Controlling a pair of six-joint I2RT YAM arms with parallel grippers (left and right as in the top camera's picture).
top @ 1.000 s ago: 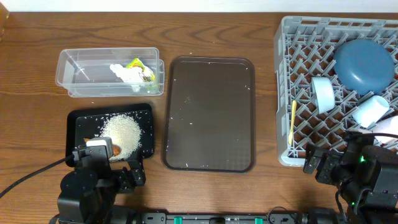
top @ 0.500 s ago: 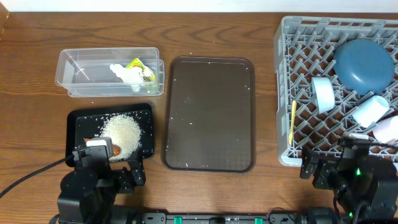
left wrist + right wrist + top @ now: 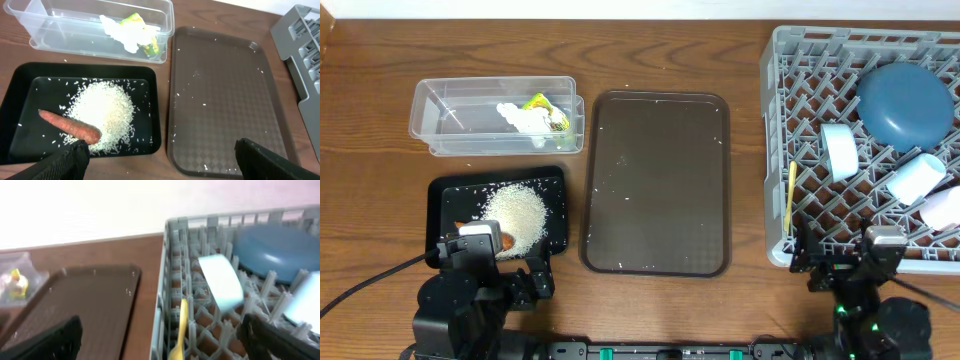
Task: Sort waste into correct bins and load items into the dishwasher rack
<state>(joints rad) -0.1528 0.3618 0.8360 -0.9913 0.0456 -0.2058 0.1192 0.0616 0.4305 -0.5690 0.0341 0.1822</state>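
Lying on rice (image 3: 102, 112), carrot stick (image 3: 70, 127) sits near left hand (image 3: 162, 160).

Overhead, the large square light grey plastic rack (image 3: 800, 60) runs off the right edge, and the pinkish-white cup (image 3: 945, 210) is cut there too. My left arm (image 3: 470, 290) hides most of the short orange-brown carrot stick (image 3: 507, 241) and the near rim of the flat black rectangular tray (image 3: 445, 195). The right wrist view is soft all over, and the pale yellow plastic spoon (image 3: 183, 317) drops off the bottom.
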